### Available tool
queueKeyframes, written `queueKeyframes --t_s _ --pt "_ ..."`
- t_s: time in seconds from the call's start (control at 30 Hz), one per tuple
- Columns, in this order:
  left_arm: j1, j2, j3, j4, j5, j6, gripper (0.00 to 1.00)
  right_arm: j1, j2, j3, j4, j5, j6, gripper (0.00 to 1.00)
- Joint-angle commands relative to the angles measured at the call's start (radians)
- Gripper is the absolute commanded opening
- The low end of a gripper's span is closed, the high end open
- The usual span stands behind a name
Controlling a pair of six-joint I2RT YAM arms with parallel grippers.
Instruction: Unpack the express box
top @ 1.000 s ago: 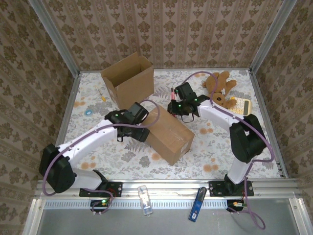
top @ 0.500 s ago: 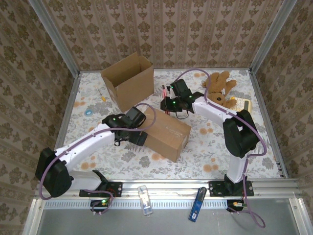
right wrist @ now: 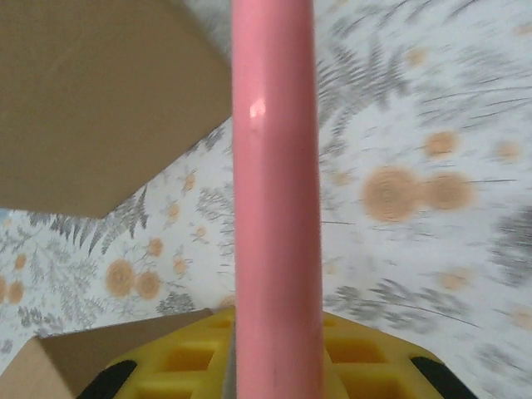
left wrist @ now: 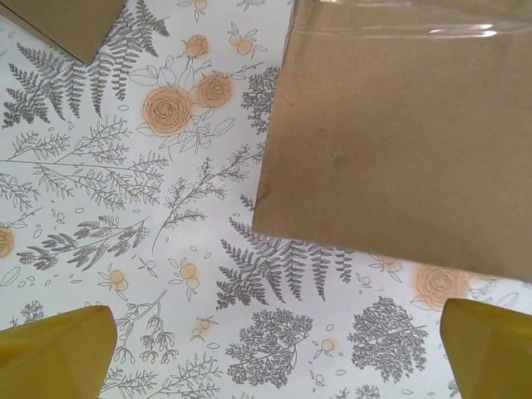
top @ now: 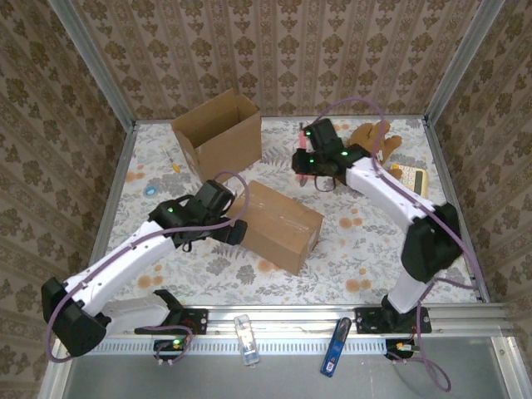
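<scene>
Top view: the sealed express box lies mid-table. The left gripper is at its left end and the right gripper is beyond its far side.

Left wrist view: fingers spread, nothing between them. Clear tape crosses the box face.

Right wrist view: pads pinch a pink rod-like tool.

Recommendation: brace the box with your left arm before you bring the tool onto the tape.

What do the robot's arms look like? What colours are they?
Both are white tubes with chunky black joints. The left arm and right arm each trail a looping purple cable and show tiny green lights. The claw fingers are yellow.
</scene>
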Motion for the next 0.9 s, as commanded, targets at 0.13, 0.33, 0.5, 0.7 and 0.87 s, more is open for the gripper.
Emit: queueKeyframes --t_s 0.13,0.33,0.5,0.7,0.87 --pt "0.028 -0.041 0.116 -0.115 0.027 0.01 1.0 -0.008 -0.397 -0.287 -0.195 0.176 0.03 0.0" --pt "0.095 0.007 0.18 -0.002 0.079 0.02 1.0 0.024 -0.648 -0.565 -0.244 0.133 0.143 0.0" --pt "0.124 0.087 0.184 0.163 0.159 0.047 1.0 0.076 -0.725 -0.734 -0.181 0.113 0.257 0.0" --pt "0.128 0.187 0.172 0.297 0.186 0.066 1.0 0.145 -0.67 -0.794 -0.05 0.105 0.368 0.0" --pt "0.13 0.228 0.16 0.35 0.159 0.081 1.0 0.204 -0.595 -0.788 0.042 0.094 0.431 0.0"
